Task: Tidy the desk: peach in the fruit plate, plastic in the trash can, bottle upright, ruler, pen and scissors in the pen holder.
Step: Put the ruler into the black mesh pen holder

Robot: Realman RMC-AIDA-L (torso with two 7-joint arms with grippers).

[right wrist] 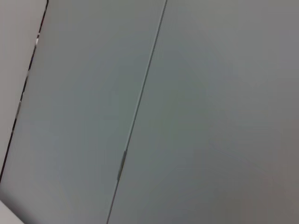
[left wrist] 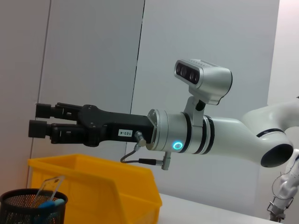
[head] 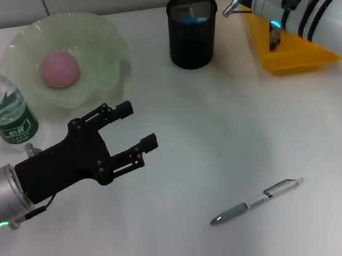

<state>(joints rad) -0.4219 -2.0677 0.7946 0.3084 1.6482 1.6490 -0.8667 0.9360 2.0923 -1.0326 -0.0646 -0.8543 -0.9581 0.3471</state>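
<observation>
Our left gripper point(head: 139, 127) hangs over the worktop point(head: 220, 128), fingers wide and empty. Our right gripper point(left wrist: 38, 121) sits above the one mesh pen holder point(head: 193, 31), fingers wide, empty. We count one pen point(head: 257, 200) lying on the worktop, one peach point(head: 59, 69) in the fruit plate point(head: 102, 43), one upright bottle point(head: 1, 104), one yellow bin point(head: 295, 52).

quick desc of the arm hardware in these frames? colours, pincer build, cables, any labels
Left pincer: matte black, two straight blocky fingers on a black palm, joined to a silver wrist cuff with a green light. Right pincer: same black build, a small white label on its body, a thin grey cable looping under it. Behind it sits a silver cuff with black bands and a blue-lit ring, a white arm, and a silver camera module on top.
</observation>
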